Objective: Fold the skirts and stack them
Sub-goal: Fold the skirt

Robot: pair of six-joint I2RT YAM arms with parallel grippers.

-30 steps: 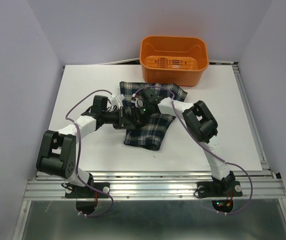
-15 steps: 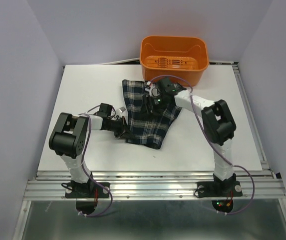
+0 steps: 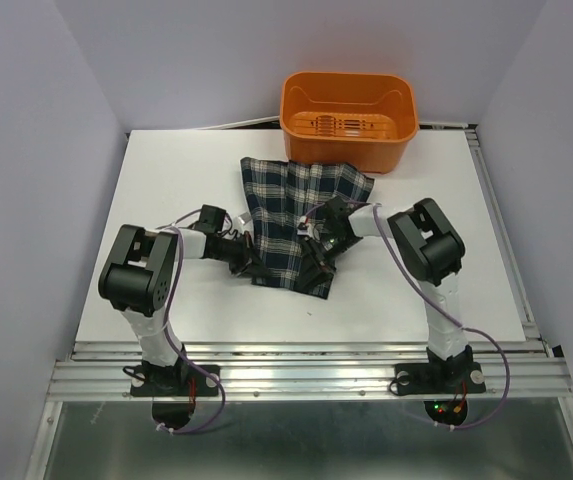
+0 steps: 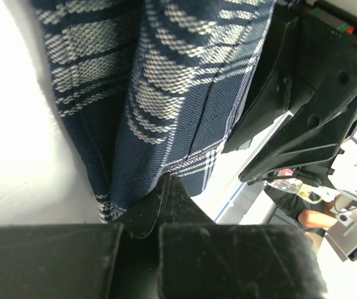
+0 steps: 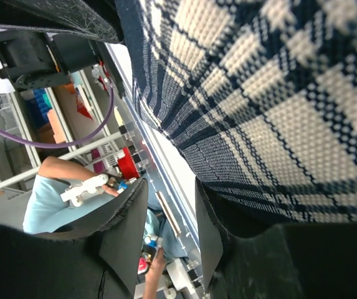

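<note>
Your left gripper (image 3: 246, 258) has its fingers pressed together at the near left edge of the skirt (image 3: 301, 205), and the plaid rises in folds just beyond its tips. Your right gripper (image 3: 317, 264) rests at the skirt's near right corner with fingers spread, cloth against one finger (image 5: 210, 232).

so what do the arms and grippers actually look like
Both the left arm and right arm have white links with boxy black joint housings and a thin purple cable looping alongside. The left gripper and right gripper are black, with flat, rough-textured fingers.
</note>
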